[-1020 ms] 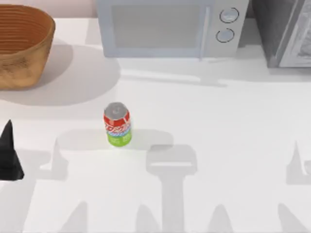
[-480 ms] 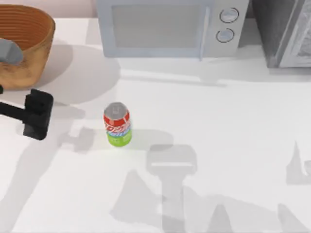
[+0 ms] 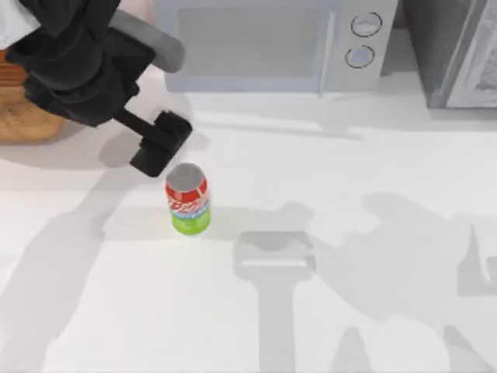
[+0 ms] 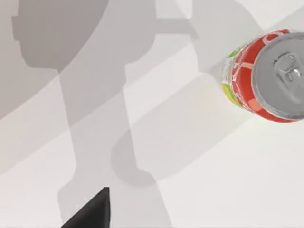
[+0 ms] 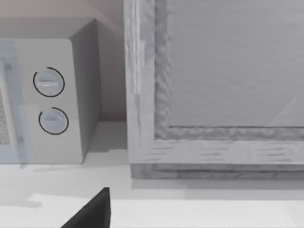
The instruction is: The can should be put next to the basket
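Observation:
The can (image 3: 187, 200) stands upright on the white table, left of centre, its silver top up, with a red band over a green base. My left arm reaches in from the top view's upper left, across the basket (image 3: 22, 120), whose orange-brown wall partly shows beneath it. My left gripper (image 3: 159, 145) hangs just behind and left of the can, apart from it. In the left wrist view the can (image 4: 270, 76) appears from above, off to one side. A dark part of my right gripper (image 5: 90, 213) shows in the right wrist view, facing the back of the table.
A pale microwave (image 3: 264, 43) stands at the back centre, its two dials (image 5: 47, 99) also in the right wrist view. A grey appliance (image 3: 454, 50) fills the back right corner. Open table lies in front of and to the right of the can.
My left arm has swung from the table's left edge up and rightward, over the basket, bringing its gripper close behind the can. The can has not moved.

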Motion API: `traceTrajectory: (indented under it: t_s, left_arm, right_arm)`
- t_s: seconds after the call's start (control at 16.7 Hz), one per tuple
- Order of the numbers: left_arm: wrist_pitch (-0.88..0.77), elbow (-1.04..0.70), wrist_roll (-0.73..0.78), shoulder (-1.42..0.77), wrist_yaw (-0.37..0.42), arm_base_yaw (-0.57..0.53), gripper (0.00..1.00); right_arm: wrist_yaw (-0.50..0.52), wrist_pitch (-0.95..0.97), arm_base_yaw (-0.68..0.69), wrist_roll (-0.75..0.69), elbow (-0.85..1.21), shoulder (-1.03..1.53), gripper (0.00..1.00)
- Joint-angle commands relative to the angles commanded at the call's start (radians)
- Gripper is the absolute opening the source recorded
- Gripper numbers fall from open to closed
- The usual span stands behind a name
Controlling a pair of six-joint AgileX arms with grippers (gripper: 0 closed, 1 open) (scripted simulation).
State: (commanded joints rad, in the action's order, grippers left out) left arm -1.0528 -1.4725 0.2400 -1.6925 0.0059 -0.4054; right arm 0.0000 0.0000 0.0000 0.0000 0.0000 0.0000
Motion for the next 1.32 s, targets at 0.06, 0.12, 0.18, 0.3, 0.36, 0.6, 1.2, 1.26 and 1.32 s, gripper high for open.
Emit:
traceTrajectory:
  t_s: [0.06,0.12,0.18,0.3,0.36,0.6,1.2,1.26,1.32]
  left_arm:
    - [-0.048,-0.069,0.012,-0.079,-0.001,-0.018,1.0]
    - [-0.091,-0.133,0.023,-0.151,-0.001,-0.035,1.0]
    - [-0.131,-0.192,0.032,-0.217,-0.002,-0.051,1.0]
    - [-0.195,-0.289,0.049,-0.325,-0.002,-0.076,1.0]
    - [-0.219,-0.327,0.055,-0.366,-0.002,-0.086,1.0]
    - [-0.257,-0.387,0.066,-0.43,-0.002,-0.102,1.0]
    - [-0.096,-0.255,0.068,-0.451,-0.002,-0.101,1.0]
    - [-0.066,-0.228,0.068,-0.457,-0.002,-0.101,1.0]
    - [-0.046,-0.209,0.068,-0.461,-0.002,-0.101,1.0]
  right_arm:
    - [0.0,0.0,0.0,0.0,0.0,0.0,1.0]
    - [0.0,0.0,0.0,0.0,0.0,0.0,1.0]
    - [0.0,0.0,0.0,0.0,0.0,0.0,1.0]
    - [0.0,0.0,0.0,0.0,0.0,0.0,1.0]
    - [0.0,0.0,0.0,0.0,0.0,0.0,1.0]
    - [0.0,0.0,0.0,0.0,0.0,0.0,1.0]
    - [0.0,0.0,0.0,0.0,0.0,0.0,1.0]
    - [0.0,0.0,0.0,0.0,0.0,0.0,1.0]
    - [0.0,0.0,0.0,0.0,0.0,0.0,1.0]
